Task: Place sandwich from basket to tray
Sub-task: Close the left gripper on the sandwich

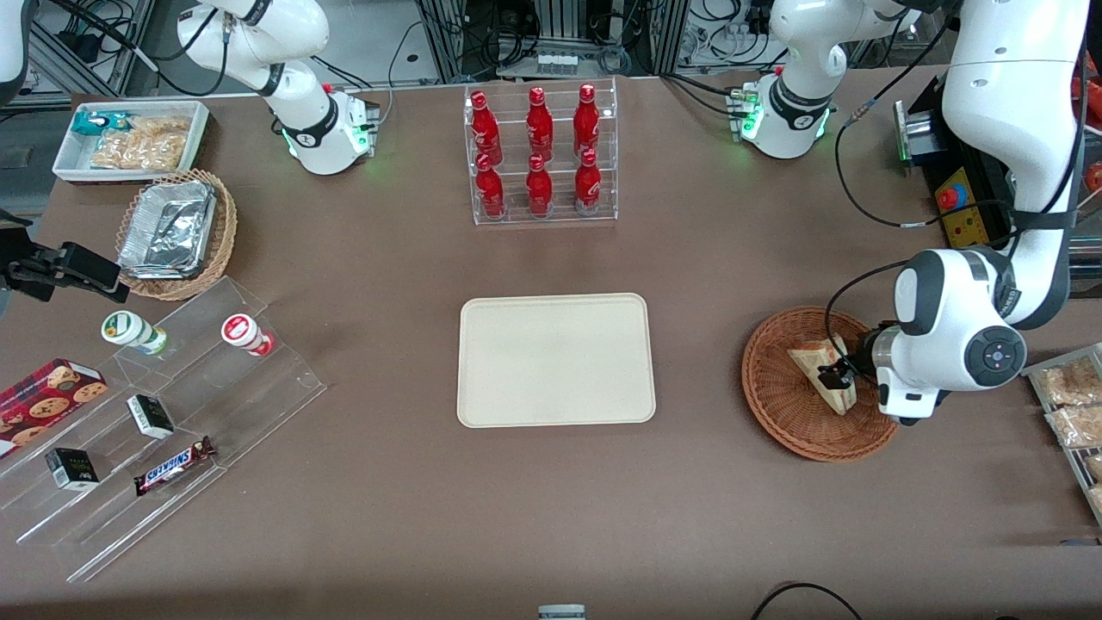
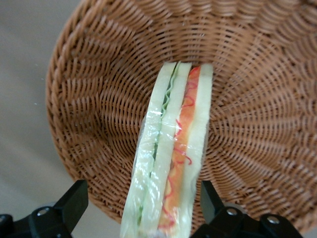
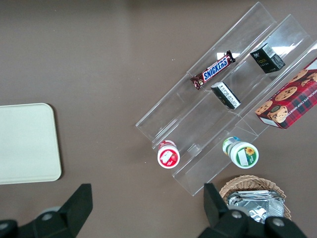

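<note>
Here the sandwich [image 2: 171, 153] lies in the wicker basket [image 2: 99, 99], straddled by the end effector [image 2: 143, 203] with fingers spread wide — not yet closed. The wrapped wedge should be squeezed gently across its bread faces, then lifted straight up — the tray [image 1: 555, 360] waits well apart.

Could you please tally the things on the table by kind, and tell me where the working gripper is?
Red bottles in the clear rack: 6
Wicker baskets: 2
Sandwich: 1
Tray: 1
Round-lidded cups: 2
Small dark boxes: 2
Snickers bar: 1
Cookie box: 1
Total: 16
The gripper is open, its fingers either side of the sandwich in the basket.
</note>
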You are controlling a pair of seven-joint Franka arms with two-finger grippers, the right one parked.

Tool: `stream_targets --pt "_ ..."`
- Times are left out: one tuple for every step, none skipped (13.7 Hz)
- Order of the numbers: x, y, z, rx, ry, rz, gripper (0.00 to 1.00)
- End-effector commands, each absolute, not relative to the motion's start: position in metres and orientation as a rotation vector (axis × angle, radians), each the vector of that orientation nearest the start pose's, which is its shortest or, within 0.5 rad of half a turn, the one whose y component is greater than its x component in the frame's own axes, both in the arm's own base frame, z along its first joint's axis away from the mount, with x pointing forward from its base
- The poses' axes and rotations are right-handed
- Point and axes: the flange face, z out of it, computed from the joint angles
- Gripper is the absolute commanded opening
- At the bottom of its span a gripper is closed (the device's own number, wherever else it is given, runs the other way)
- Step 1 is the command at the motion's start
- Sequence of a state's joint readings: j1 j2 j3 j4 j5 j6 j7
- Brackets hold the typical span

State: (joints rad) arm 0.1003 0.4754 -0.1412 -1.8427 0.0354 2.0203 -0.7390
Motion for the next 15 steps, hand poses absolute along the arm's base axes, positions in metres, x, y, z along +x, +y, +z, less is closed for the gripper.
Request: stream_targets --pt "0.594 -0.023 0.232 -2.855 -1.049 0.417 1.0" --pt "0.593 -0.025 0.23 -2.851 -1.063 0.419 1.0" --pt "0.593 -0.026 0.23 -2.842 -1.095 0.419 0.99" --pt "0.593 -0.035 0.23 -2.833 -1.105 0.419 0.88" --pt "0.592 -0.043 0.23 -2.813 -1.137 0.415 0.73" --pt "0.593 -0.049 0.232 -2.801 -1.157 0.41 0.48" --pt "0.593 -0.053 0.234 -2.8 -1.148 0.412 0.28" --pt "0.593 -0.057 0.237 -2.808 -1.134 0.406 0.16" --pt "0.593 -0.057 0.239 -2.816 -1.118 0.401 0.15" --pt "0.596 -0.065 0.245 -2.831 -1.094 0.383 0.14" --pt "0.597 -0.074 0.256 -2.84 -1.06 0.365 0.14" --pt "0.596 -0.076 0.269 -2.85 -1.023 0.367 0.14" --pt "0.596 -0.081 0.287 -2.874 -0.963 0.366 0.14" --pt "0.594 -0.091 0.303 -2.9 -0.907 0.36 0.14" --pt "0.593 -0.101 0.32 -2.92 -0.882 0.333 0.14"
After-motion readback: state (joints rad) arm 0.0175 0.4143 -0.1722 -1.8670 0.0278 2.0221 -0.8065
